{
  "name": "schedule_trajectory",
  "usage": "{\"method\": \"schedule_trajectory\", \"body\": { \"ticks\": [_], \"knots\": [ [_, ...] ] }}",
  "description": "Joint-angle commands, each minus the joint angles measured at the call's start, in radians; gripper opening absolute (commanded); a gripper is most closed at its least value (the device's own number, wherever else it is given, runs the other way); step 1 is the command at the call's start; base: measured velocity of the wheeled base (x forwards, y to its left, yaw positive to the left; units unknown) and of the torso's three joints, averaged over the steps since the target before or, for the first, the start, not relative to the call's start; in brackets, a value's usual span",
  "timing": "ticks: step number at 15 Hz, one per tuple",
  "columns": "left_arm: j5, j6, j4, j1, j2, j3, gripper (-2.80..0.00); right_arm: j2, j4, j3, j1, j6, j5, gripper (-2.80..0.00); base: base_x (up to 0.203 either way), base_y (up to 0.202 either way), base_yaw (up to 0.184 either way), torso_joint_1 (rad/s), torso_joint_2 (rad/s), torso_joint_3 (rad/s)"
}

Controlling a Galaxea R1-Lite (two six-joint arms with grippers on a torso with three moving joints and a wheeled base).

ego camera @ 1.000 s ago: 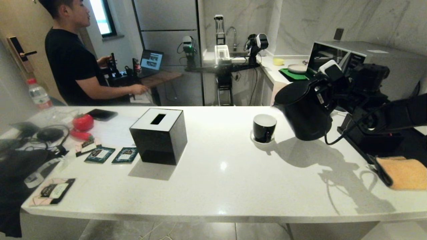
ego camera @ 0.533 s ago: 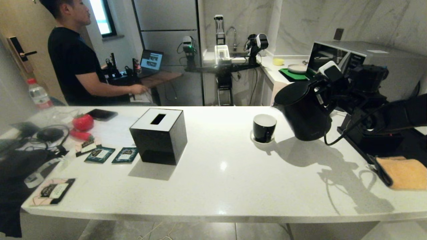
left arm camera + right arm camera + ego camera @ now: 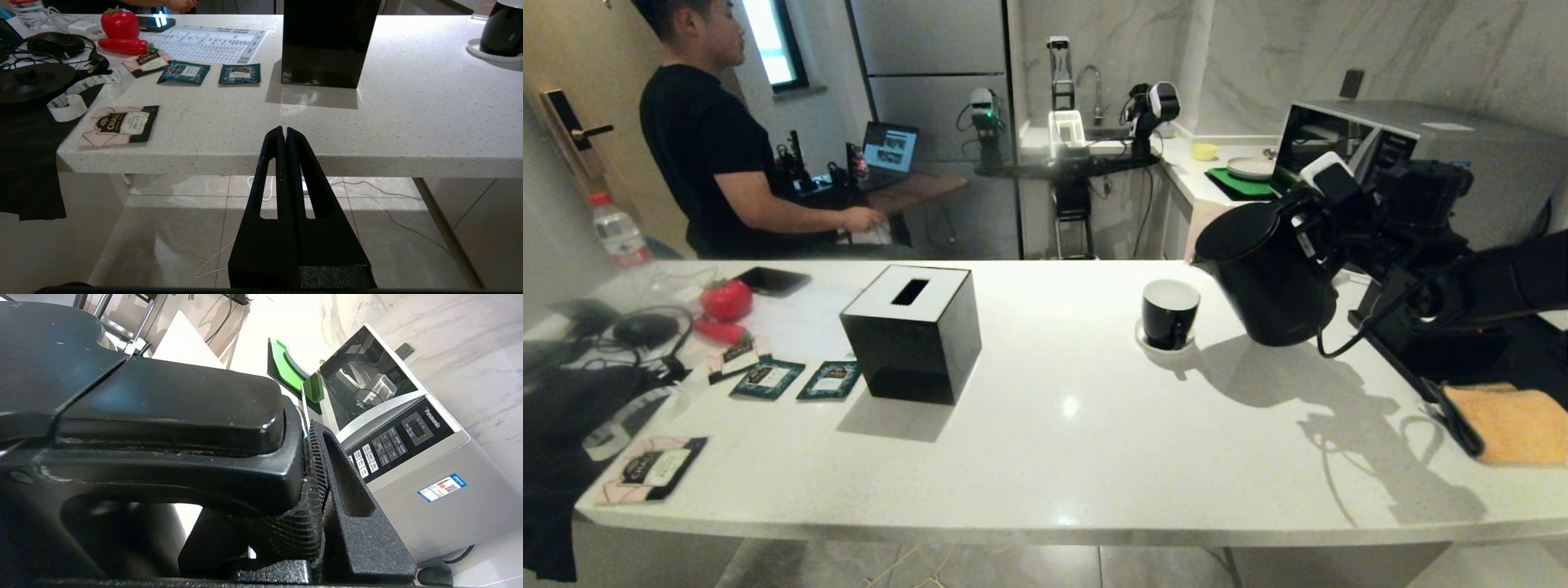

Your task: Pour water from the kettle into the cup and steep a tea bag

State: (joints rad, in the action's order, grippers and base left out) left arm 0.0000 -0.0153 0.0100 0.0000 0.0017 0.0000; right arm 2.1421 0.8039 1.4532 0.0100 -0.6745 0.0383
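White desk [image 3: 1045,457], head view: right hand [image 3: 1319,216] clamps the kettle [image 3: 1270,273] handle, kettle tilted in the air, spout above and just beside the cup [image 3: 1170,313]. Left wrist view: left hand [image 3: 284,132] pressed together above desk height. Right wrist view: fingers [image 3: 351,506] pinch the handle.

Bright overhead light; glare spot on countertop [image 3: 1068,406]; kettle [image 3: 1270,278] shadow falls forward; edges bowed.

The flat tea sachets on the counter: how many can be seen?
4: two teal sachets beside the tissue box, one pink sachet near the red toy, another pink sachet at the counter's corner. More may be hidden.
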Motion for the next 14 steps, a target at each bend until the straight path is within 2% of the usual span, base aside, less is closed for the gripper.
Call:
{"method": "schedule_trajectory", "body": {
  "ticks": [1, 14],
  "knots": [
    [0.0, 0.0, 0.001, 0.0, 0.0, 0.0, -2.8, 0.001, 0.008, 0.001, 0.001, -0.008, 0.0, -2.8, 0.0, 0.0, 0.0, 0.0, 0.0, 0.0],
    [0.0, 0.0, 0.001, 0.0, 0.0, 0.0, -2.8, 0.012, 0.032, 0.007, 0.0, -0.113, 0.004, -2.8, 0.0, 0.0, 0.0, 0.0, 0.0, 0.0]
  ]
}}
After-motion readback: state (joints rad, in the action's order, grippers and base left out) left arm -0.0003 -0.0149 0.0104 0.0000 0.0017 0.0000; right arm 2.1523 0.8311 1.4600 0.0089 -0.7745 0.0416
